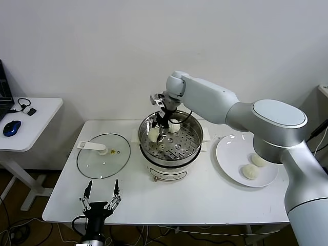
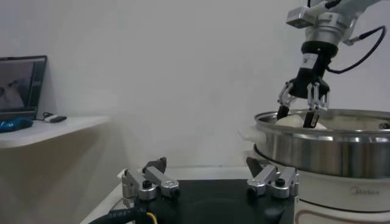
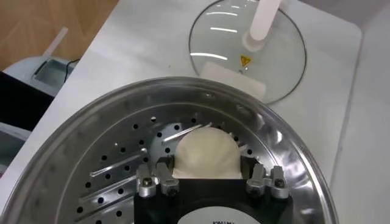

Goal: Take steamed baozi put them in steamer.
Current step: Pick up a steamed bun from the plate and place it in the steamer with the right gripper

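The steamer [image 1: 171, 149] stands mid-table, a steel pot with a perforated tray on a white base. My right gripper [image 1: 162, 125] reaches down into it, shut on a baozi [image 1: 154, 134] held low over the tray. In the right wrist view the gripper [image 3: 207, 165] has its fingers pressed on both sides of this baozi [image 3: 206, 149] above the tray [image 3: 109, 170]. A second baozi [image 1: 175, 126] lies in the steamer behind it. Two more baozi [image 1: 259, 160] [image 1: 250, 172] sit on the white plate [image 1: 228, 154]. My left gripper [image 1: 101, 197] waits open and empty at the table's front edge.
The glass lid [image 1: 102, 155] with its white handle lies flat to the left of the steamer. In the left wrist view my left gripper [image 2: 210, 167] faces the back wall, with the steamer off to the right. A side table with a blue mouse [image 1: 11, 127] stands at far left.
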`<act>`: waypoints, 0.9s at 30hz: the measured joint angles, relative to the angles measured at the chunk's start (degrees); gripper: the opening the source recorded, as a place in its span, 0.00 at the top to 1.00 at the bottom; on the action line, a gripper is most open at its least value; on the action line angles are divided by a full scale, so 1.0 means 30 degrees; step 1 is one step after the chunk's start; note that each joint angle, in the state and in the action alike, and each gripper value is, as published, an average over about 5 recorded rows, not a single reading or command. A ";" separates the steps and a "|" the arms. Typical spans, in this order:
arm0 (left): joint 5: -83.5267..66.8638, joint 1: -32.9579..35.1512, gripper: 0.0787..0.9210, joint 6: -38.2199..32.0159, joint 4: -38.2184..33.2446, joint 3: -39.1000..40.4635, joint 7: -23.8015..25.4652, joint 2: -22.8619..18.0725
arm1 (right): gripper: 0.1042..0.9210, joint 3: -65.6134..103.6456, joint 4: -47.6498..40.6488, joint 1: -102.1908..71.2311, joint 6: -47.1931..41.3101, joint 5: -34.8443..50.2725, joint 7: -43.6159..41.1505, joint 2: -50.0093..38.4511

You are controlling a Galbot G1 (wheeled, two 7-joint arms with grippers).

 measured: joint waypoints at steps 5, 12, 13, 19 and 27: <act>0.0002 -0.0036 0.12 0.0021 0.0029 0.0021 0.0001 0.0000 | 0.29 0.0117 -0.0252 -0.0200 0.0001 -0.0125 0.0072 0.0229; -0.0009 -0.0034 0.12 0.0006 0.0105 0.0012 0.0001 0.0000 | 0.29 0.0398 -0.0651 -0.0448 0.0093 -0.0408 0.0109 0.0460; -0.0012 -0.0030 0.12 0.0001 0.0113 0.0009 0.0001 0.0000 | 0.29 0.0438 -0.0706 -0.0480 0.0112 -0.0457 0.0112 0.0492; -0.0055 -0.0004 0.12 -0.0029 0.0118 -0.0053 0.0002 0.0000 | 0.24 0.0573 -0.0815 -0.0621 0.0202 -0.0713 0.0138 0.0543; -0.0063 -0.0025 0.12 -0.0036 0.0117 -0.0052 0.0002 -0.0003 | 0.12 0.0649 -0.0516 -0.0501 0.0116 -0.0752 0.0082 0.0257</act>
